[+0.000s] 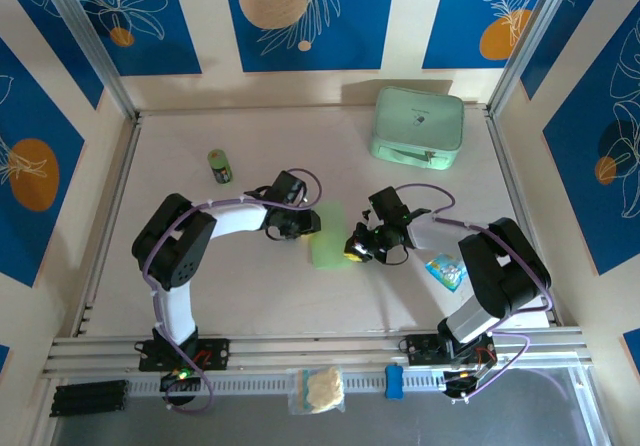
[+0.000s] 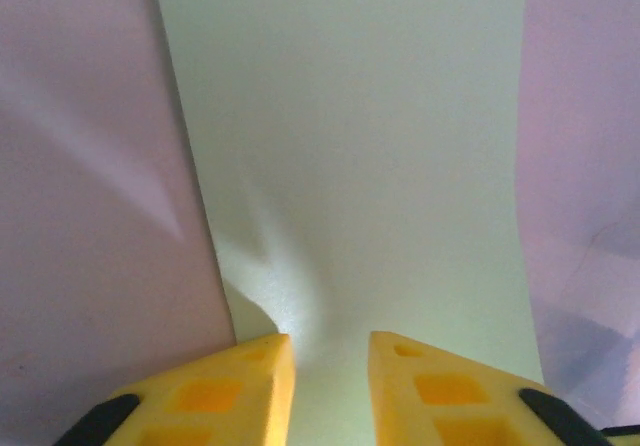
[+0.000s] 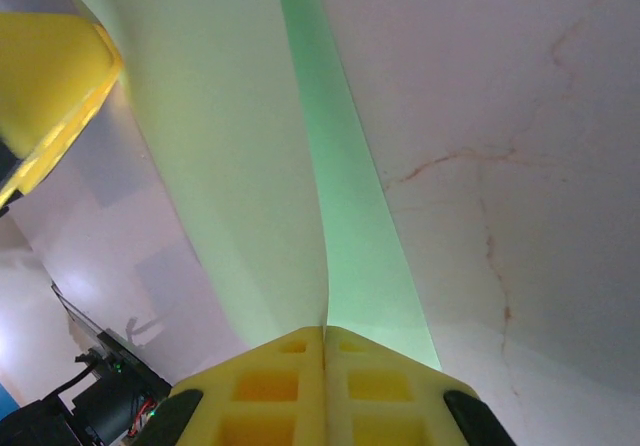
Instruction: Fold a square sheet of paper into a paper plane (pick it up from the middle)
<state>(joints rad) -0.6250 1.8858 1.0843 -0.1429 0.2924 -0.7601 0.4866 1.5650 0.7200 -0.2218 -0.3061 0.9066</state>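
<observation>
The square sheet of paper (image 1: 328,238) is pale green and lies mid-table between my two grippers, folded over into a narrow strip. My left gripper (image 1: 305,226) is at its left edge. In the left wrist view its yellow fingers (image 2: 330,351) stand apart over the sheet (image 2: 360,146), which bulges up into a ridge by the left finger. My right gripper (image 1: 355,248) is at the sheet's right edge. In the right wrist view its jaws (image 3: 325,331) are pressed together on the paper (image 3: 240,166), whose fold runs away from the tips. A left fingertip (image 3: 50,76) shows at the upper left.
A mint-green case (image 1: 418,126) stands at the back right. A small green bottle (image 1: 220,166) stands at the back left. A blue packet (image 1: 446,271) lies by the right arm. A bag (image 1: 318,388) and a blue item (image 1: 394,381) sit on the front rail.
</observation>
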